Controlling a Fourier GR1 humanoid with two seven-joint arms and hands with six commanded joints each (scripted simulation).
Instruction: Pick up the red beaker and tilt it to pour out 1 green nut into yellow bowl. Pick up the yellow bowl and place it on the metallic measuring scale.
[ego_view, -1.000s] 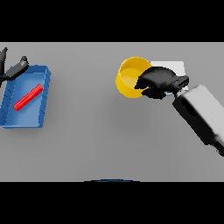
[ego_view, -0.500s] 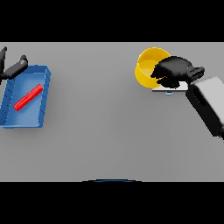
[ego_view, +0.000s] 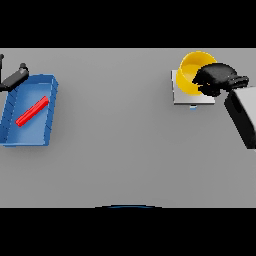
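Bowl (ego_view: 192, 74) — yellow, held at its right rim by the right hand (ego_view: 216, 79), fingers curled over the edge. Sits over the scale (ego_view: 186, 96), a pale square plate at the worktop's (ego_view: 120, 145) far right, overlapping its upper half and reaching past the far edge; cannot tell whether resting on the plate or just above it. Nothing green visible inside, though the hand hides part of the interior. Red beaker lying flat in the blue tray (ego_view: 30, 137) at far left — shown as a thin red bar (ego_view: 32, 111) slanted across the tray floor. Left hand (ego_view: 15, 77) idle at the tray's upper left corner, fingers relaxed, holding nothing. Judged step: the last one, placing the bowl on the scale, close to done. Next move calls for lowering until the base meets the plate, perhaps shifting a touch nearer so the bowl centres, then loosening the fingers and lifting clear without dragging the rim. Risk, as a guess — an off-centre set-down leaving the bowl hanging over the far edge, or a finger catching the rim and tipping it on release.
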